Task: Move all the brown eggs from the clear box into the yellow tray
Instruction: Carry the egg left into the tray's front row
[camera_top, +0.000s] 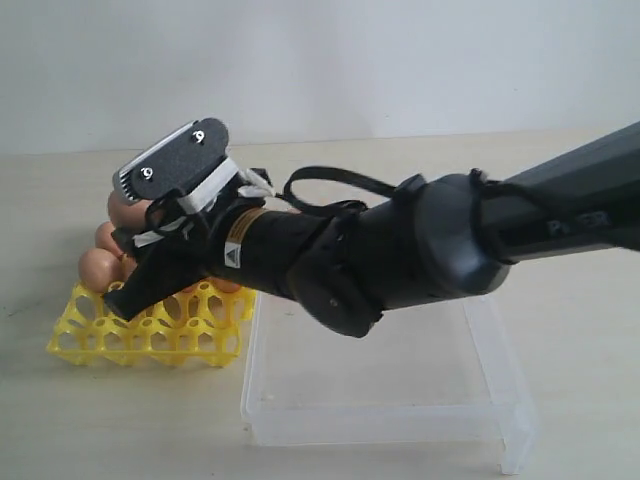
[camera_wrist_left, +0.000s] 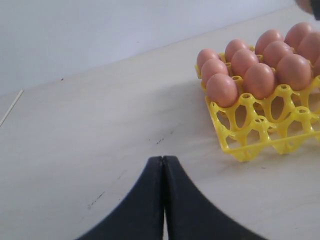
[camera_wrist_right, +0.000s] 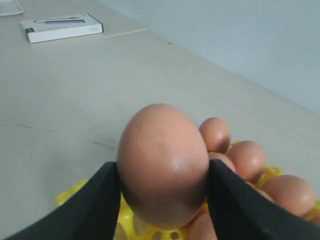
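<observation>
Brown egg (camera_wrist_right: 162, 150) gripped between right gripper (camera_wrist_right: 163, 172) fingers, above yellow tray (camera_top: 100, 345) at left, beside seated eggs (camera_wrist_left: 259, 80). Clear box (camera_top: 400, 395) sits just right of tray. Left gripper (camera_wrist_left: 163, 167) closed, empty, above table (camera_wrist_left: 75, 125).

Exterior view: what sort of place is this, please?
Probably a robotics lab or test bench, not a kitchen: a bare pale tabletop before a plain wall, a dark robot arm, and a yellow tray and clear box laid out on it.
</observation>
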